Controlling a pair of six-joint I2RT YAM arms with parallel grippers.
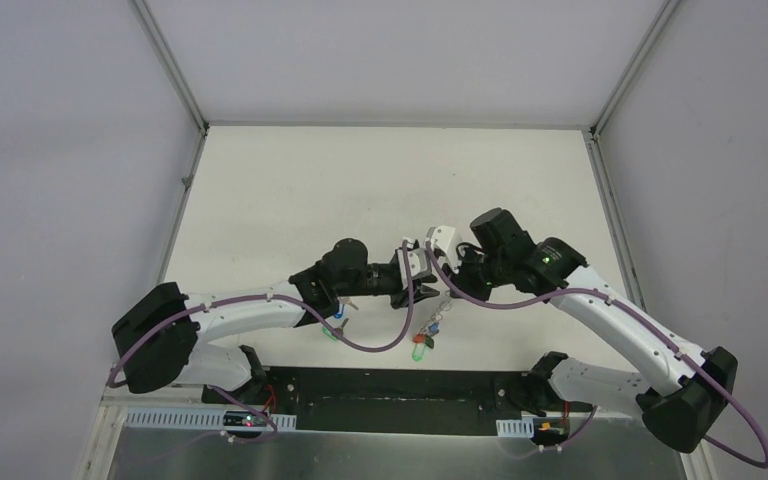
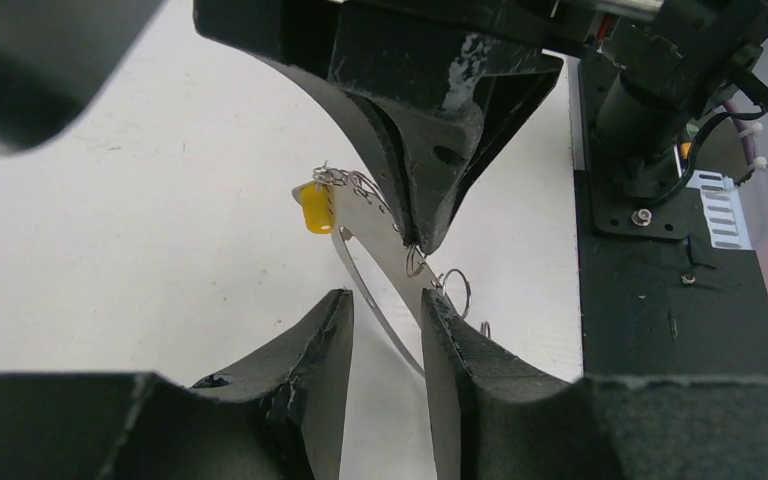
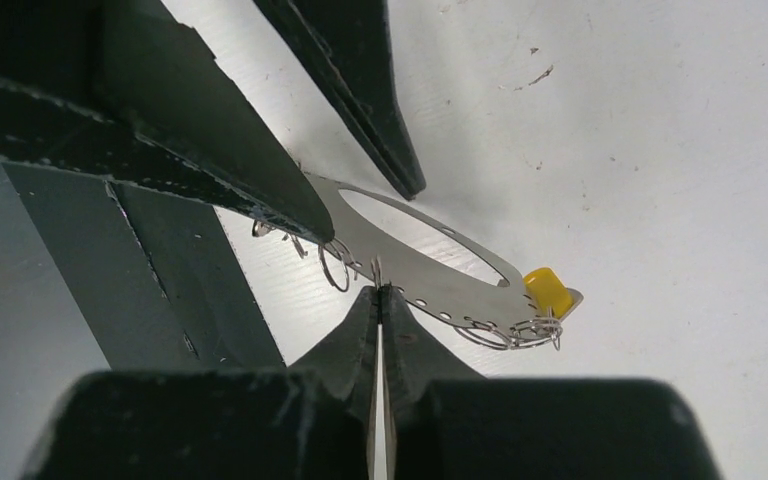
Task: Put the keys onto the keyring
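Note:
The keyring shows as a flat grey metal loop with small wire rings and a yellow tag, held above the table. My right gripper is shut on its edge by a small ring. In the left wrist view, my left gripper is open, its fingers on either side of the keyring's thin band, with a gap beside it. Both grippers meet mid-table. A green tag and a red one dangle below them. Keys with a blue tag and a green tag lie beside the left forearm.
The white table is walled by grey panels at the back and on both sides. A black base plate runs along the near edge. Purple cables loop over both arms.

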